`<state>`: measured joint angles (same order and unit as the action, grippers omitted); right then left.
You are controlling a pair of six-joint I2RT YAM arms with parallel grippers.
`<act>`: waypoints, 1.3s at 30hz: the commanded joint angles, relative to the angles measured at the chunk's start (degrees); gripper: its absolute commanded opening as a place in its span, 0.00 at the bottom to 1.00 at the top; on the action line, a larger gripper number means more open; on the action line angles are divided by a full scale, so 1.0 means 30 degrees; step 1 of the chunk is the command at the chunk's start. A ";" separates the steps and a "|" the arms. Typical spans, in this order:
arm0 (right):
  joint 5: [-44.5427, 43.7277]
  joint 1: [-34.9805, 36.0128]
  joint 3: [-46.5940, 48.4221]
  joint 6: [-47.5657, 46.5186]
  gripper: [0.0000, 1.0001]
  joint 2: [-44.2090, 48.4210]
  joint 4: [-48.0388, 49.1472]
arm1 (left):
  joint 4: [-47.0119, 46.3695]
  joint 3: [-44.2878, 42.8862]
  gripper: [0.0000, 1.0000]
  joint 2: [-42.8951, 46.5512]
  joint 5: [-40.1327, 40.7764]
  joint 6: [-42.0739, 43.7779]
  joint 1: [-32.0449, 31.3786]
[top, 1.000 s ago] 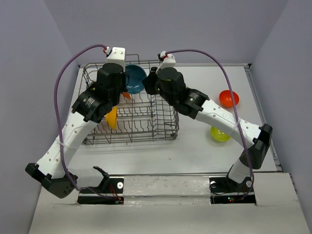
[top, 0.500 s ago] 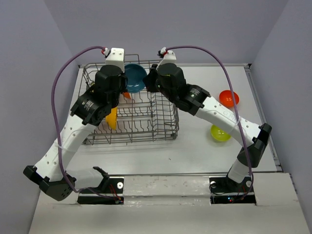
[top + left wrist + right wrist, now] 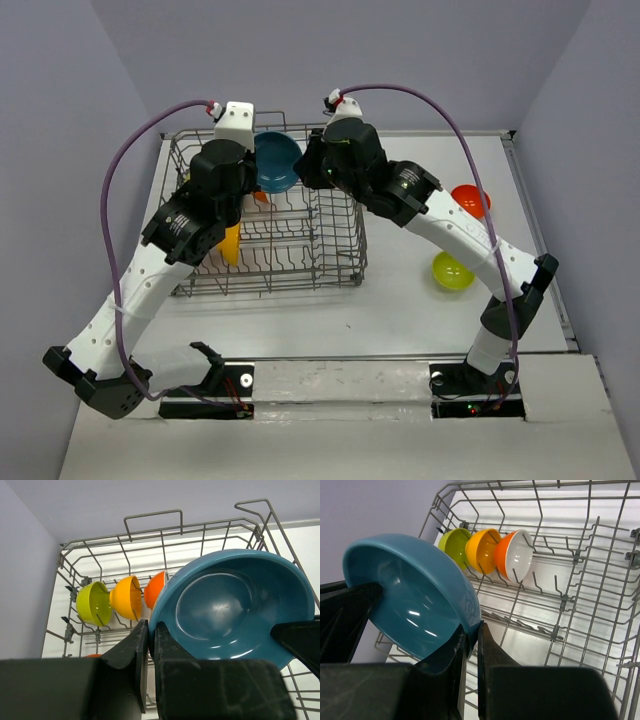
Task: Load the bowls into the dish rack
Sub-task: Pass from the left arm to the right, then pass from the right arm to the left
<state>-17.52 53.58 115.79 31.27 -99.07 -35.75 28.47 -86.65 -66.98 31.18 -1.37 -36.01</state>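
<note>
Top view: the right arm has closed in on the teal bowl [image 3: 276, 162], which is held above the dish rack [image 3: 340, 262] at its 12 o'clock edge. The fingertips are hidden under both wrists.

Left wrist view: the left hand [image 3: 151, 630] is clamped on the bowl's rim at 8 o'clock.

Right wrist view: the right hand [image 3: 472, 630] is newly clamped on the rim too. This is likely a handover, and the bowl is not yet racked.
</note>
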 commanded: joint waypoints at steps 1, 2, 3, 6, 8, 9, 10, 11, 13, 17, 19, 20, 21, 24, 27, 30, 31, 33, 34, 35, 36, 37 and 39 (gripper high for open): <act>0.3143 0.0391 0.1687 0.0212 0.01 0.0707 -0.0974 | -0.0759 0.0495 0.00 0.0120 0.1413 0.1304 0.0343; 0.3289 0.0391 0.1745 0.0271 0.01 0.0708 -0.1149 | -0.0788 0.0524 0.00 0.0149 0.1443 0.1334 0.0343; 0.3436 0.0391 0.1833 0.0358 0.01 0.0708 -0.1238 | -0.0817 0.0554 0.00 0.0178 0.1472 0.1334 0.0343; 0.3992 0.0391 0.2097 0.0651 0.01 0.0707 -0.1472 | -0.0993 0.0758 0.00 0.0382 0.1472 0.1364 0.0343; 0.4344 0.0391 0.2127 0.1060 0.01 0.0824 -0.1473 | -0.1051 0.0905 0.00 0.0471 0.1443 0.1422 0.0343; 0.4461 0.0391 0.2127 0.1207 0.01 0.0854 -0.1444 | -0.1110 0.0963 0.00 0.0587 0.1443 0.1451 0.0343; 0.4695 0.0391 0.2098 0.1528 0.01 0.0854 -0.1444 | -0.1169 0.1022 0.00 0.0647 0.1443 0.1509 0.0343; 0.4755 0.0391 0.2040 0.1705 0.01 0.0941 -0.1386 | -0.1169 0.1052 0.00 0.0676 0.1472 0.1481 0.0314; 0.5163 0.0391 0.2010 0.2172 0.01 0.0971 -0.1298 | -0.1286 0.1168 0.05 0.0822 0.1560 0.1481 0.0314; 0.5575 0.0391 0.2185 0.2789 0.01 0.0855 -0.1268 | -0.1345 0.1344 0.12 0.0940 0.1531 0.1569 0.0314; 0.5663 0.0391 0.2332 0.2995 0.01 0.0825 -0.1356 | -0.1374 0.1490 0.17 0.0999 0.1560 0.1598 0.0314; 0.5664 0.0391 0.2390 0.3228 0.01 0.0825 -0.1414 | -0.1432 0.1520 0.19 0.1086 0.1589 0.1598 0.0314; 0.5664 0.0391 0.2449 0.3317 0.01 0.0854 -0.1385 | -0.1491 0.1637 0.23 0.1087 0.1589 0.1656 0.0314; 0.5664 0.0391 0.2566 0.3727 0.01 0.0913 -0.1414 | -0.1579 0.1725 0.24 0.1233 0.1589 0.1686 0.0314; 0.6395 0.0391 0.2625 0.4107 0.01 0.0913 -0.1414 | -0.1638 0.1814 0.26 0.1292 0.1473 0.1744 0.0314; 0.6601 0.0391 0.2684 0.4343 0.01 0.0854 -0.1414 | -0.1696 0.1872 0.26 0.1409 0.1502 0.1744 0.0314; 0.6572 0.0391 0.2626 0.4314 0.01 0.0912 -0.1356 | -0.1755 0.1930 0.26 0.1438 0.1531 0.1715 0.0314; 0.6514 0.0391 0.2508 0.4402 0.01 0.1000 -0.1327 | -0.1726 0.1960 0.24 0.1497 0.1531 0.1744 0.0314; 0.6513 0.0391 0.2450 0.4402 0.01 0.1030 -0.1327 | -0.1697 0.1960 0.22 0.1526 0.1560 0.1744 0.0314; 0.6513 0.0391 0.2391 0.4431 0.01 0.1059 -0.1269 | -0.1755 0.2018 0.17 0.1555 0.1589 0.1744 0.0314; 0.6513 0.0391 0.2333 0.4489 0.01 0.1117 -0.1239 | -0.1755 0.2019 0.15 0.1555 0.1763 0.1744 0.0314; 0.6513 0.0391 0.2303 0.4490 0.01 0.1147 -0.1210 | -0.1755 0.2048 0.14 0.1555 0.1823 0.1802 0.0314; 0.6601 0.0391 0.2099 0.4549 0.01 0.1235 -0.1151 | -0.1697 0.2048 0.07 0.1555 0.1853 0.1803 0.0314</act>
<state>-6.61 52.95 119.20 44.40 -99.07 -42.35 24.12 -82.08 -61.54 30.81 1.85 -36.38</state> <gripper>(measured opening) 0.166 0.178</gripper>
